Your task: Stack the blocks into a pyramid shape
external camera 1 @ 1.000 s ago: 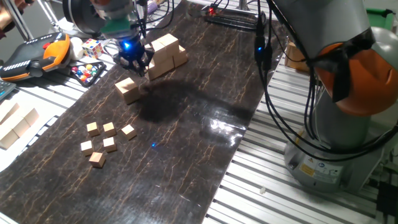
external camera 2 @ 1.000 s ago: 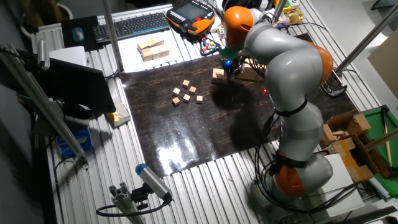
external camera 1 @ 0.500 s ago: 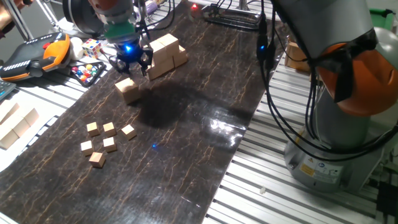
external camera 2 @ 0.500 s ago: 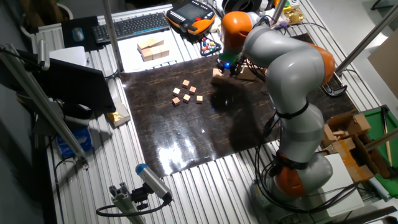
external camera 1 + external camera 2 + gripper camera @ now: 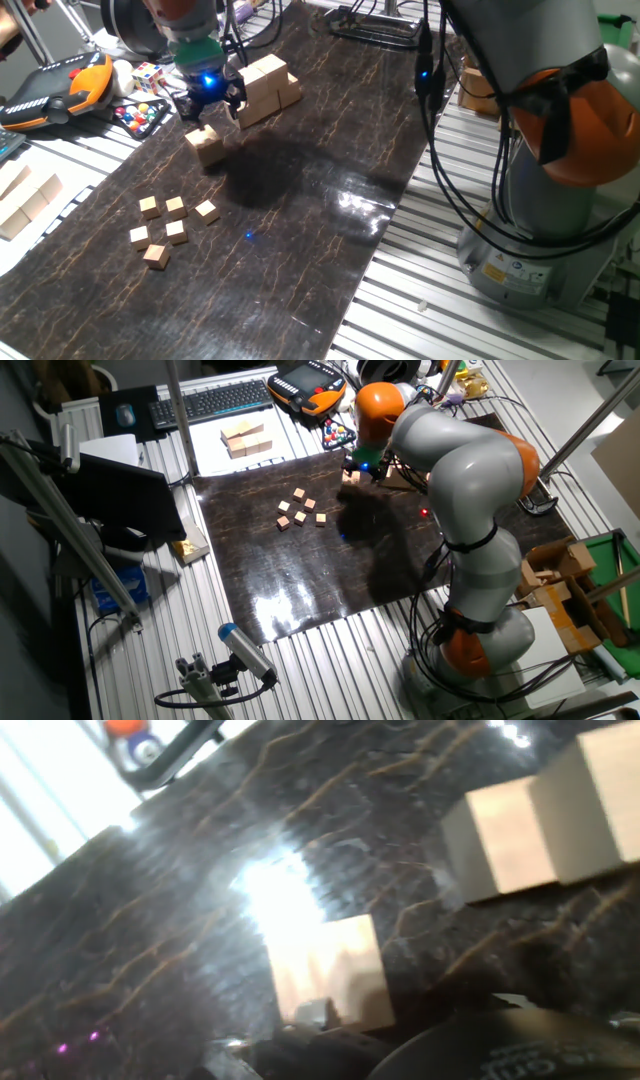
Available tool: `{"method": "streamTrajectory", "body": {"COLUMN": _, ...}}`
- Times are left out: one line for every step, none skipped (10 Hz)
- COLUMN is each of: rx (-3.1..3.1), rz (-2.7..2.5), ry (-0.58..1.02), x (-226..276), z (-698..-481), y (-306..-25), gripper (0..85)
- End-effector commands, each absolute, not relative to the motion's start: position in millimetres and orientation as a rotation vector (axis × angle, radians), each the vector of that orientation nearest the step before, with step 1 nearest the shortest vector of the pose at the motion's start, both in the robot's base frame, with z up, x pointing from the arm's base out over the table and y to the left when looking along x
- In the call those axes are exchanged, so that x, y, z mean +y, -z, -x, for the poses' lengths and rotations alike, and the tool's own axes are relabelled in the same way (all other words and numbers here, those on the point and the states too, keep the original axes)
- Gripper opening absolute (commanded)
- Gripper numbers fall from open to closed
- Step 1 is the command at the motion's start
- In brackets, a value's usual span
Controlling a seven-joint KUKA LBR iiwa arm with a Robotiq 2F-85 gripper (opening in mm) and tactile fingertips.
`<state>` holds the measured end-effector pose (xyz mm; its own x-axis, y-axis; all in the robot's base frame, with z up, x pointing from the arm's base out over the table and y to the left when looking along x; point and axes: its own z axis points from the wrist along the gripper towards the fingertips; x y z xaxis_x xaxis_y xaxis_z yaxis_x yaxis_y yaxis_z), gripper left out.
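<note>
Gripper (image 5: pixel 208 100), two dark fingers below a blue-lit wrist, hangs just above a lone light-tan wooden block (image 5: pixel 207 144) on the dark marbled mat (image 5: pixel 300 200). Fingers look spread to either side over the block, nothing held between them; one fingertip overlaps the block's top edge in the one fixed view. In the other fixed view the gripper (image 5: pixel 362 463) hides only part of that block (image 5: pixel 349 476).

Hand view: the lone block (image 5: pixel 330 970) sits low centre, directly below the camera, its near edge cut off by the dark gripper body. A bright glare patch lies on the mat just left of and beyond it.

Remaining light-tan wooden blocks form a stacked cluster (image 5: pixel 268 85) to the right of and beyond the lone block, near but not touching it. Count in the cluster unclear from here. Hand view shows two of them (image 5: pixel 540 820) side by side, touching, at upper right.

Six small wooden cubes (image 5: pixel 170 228) lie loosely grouped on the mat, nearer the camera and well apart from the lone block. A multicoloured puzzle cube (image 5: pixel 148 76) sits off the mat at far left, beside an orange-and-black handheld controller (image 5: pixel 60 88). More pale wooden pieces (image 5: pixel 25 205) lie at the left edge, off the mat.
</note>
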<state>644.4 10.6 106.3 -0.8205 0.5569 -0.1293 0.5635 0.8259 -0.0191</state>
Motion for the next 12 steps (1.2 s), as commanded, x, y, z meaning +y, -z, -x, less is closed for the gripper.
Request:
{"method": "streamTrajectory", "body": {"rx": 3.014, "rz": 0.012, "ry": 0.030, "x": 12, "z": -647, "y": -103, "gripper": 85.0}}
{"method": "streamTrajectory", "body": {"rx": 3.014, "rz": 0.028, "ry": 0.029, "x": 13, "z": -648, "y": -100, "gripper": 85.0}}
{"method": "streamTrajectory", "body": {"rx": 3.014, "rz": 0.032, "ry": 0.022, "x": 14, "z": -650, "y": -97, "gripper": 85.0}}
{"method": "streamTrajectory", "body": {"rx": 3.011, "rz": 0.041, "ry": 0.023, "x": 16, "z": -652, "y": -96, "gripper": 85.0}}
{"method": "streamTrajectory", "body": {"rx": 3.007, "rz": 0.058, "ry": 0.031, "x": 18, "z": -654, "y": -94, "gripper": 85.0}}
{"method": "streamTrajectory", "body": {"rx": 3.006, "rz": 0.060, "ry": 0.022, "x": 20, "z": -656, "y": -90, "gripper": 85.0}}
{"method": "streamTrajectory", "body": {"rx": 3.003, "rz": 0.061, "ry": 0.008, "x": 23, "z": -657, "y": -85, "gripper": 85.0}}
{"method": "streamTrajectory", "body": {"rx": 3.003, "rz": 0.053, "ry": -0.006, "x": 24, "z": -659, "y": -81, "gripper": 85.0}}
{"method": "streamTrajectory", "body": {"rx": 3.001, "rz": 0.041, "ry": -0.016, "x": 26, "z": -661, "y": -79, "gripper": 85.0}}
{"method": "streamTrajectory", "body": {"rx": 2.998, "rz": 0.029, "ry": -0.021, "x": 27, "z": -663, "y": -77, "gripper": 85.0}}
{"method": "streamTrajectory", "body": {"rx": 2.998, "rz": -0.001, "ry": -0.033, "x": 28, "z": -665, "y": -77, "gripper": 85.0}}
{"method": "streamTrajectory", "body": {"rx": 3.009, "rz": -0.052, "ry": -0.036, "x": 30, "z": -668, "y": -77, "gripper": 85.0}}
